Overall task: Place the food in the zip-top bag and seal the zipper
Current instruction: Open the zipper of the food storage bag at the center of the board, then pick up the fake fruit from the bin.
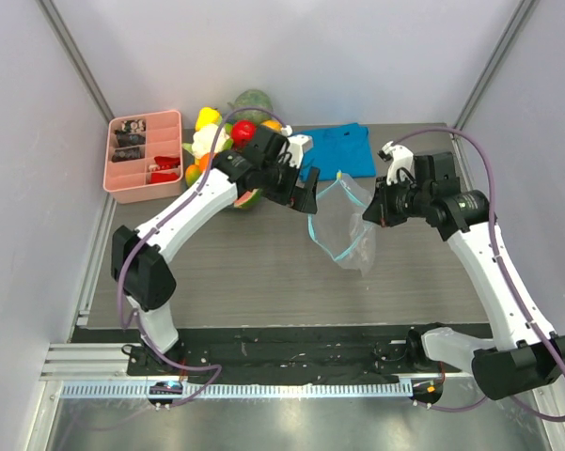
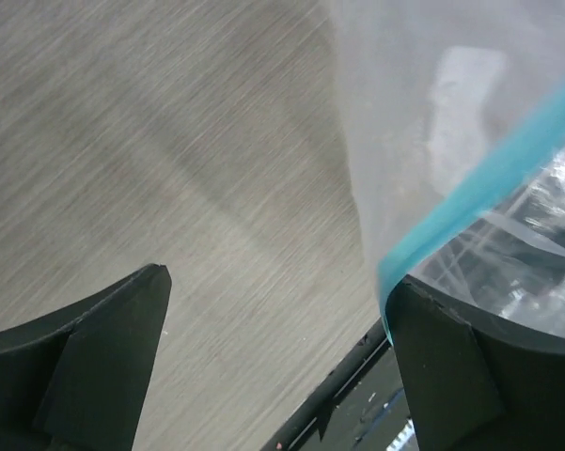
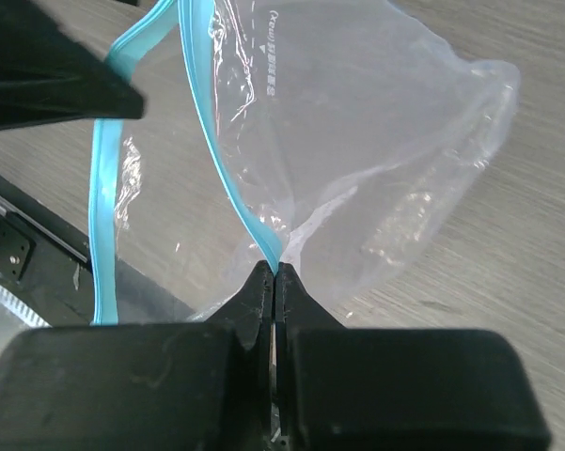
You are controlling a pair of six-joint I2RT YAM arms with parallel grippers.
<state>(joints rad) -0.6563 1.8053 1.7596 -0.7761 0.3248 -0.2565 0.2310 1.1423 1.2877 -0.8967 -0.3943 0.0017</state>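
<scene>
Near the middle of the table (image 1: 235,272) we see the zip-top bag (image 1: 346,224), clear and crumpled, its mouth gaping between the two arms. On the bag's right side, the right arm rises from its base and bends at the elbow, its wrist turned in toward the bag. The right gripper (image 3: 274,282) has its jaws pressed together on the zipper (image 3: 227,174), pinching the teal strip where it folds. On the bag's left side, the left arm arches up from its base and across, its wrist tipped downward at the mouth edge. The left gripper (image 2: 277,310) has its jaws spread wide. The zipper runs down to the tip of one finger (image 2: 451,376), unclamped, and we cannot tell whether it touches. The food (image 1: 243,131) sits in a pile well to the left of the bag, outside it, partly behind the left arm. A blue cloth (image 1: 340,150) lies just behind the bag, and a pink tray (image 1: 143,158) stands farther left, beyond the food.
</scene>
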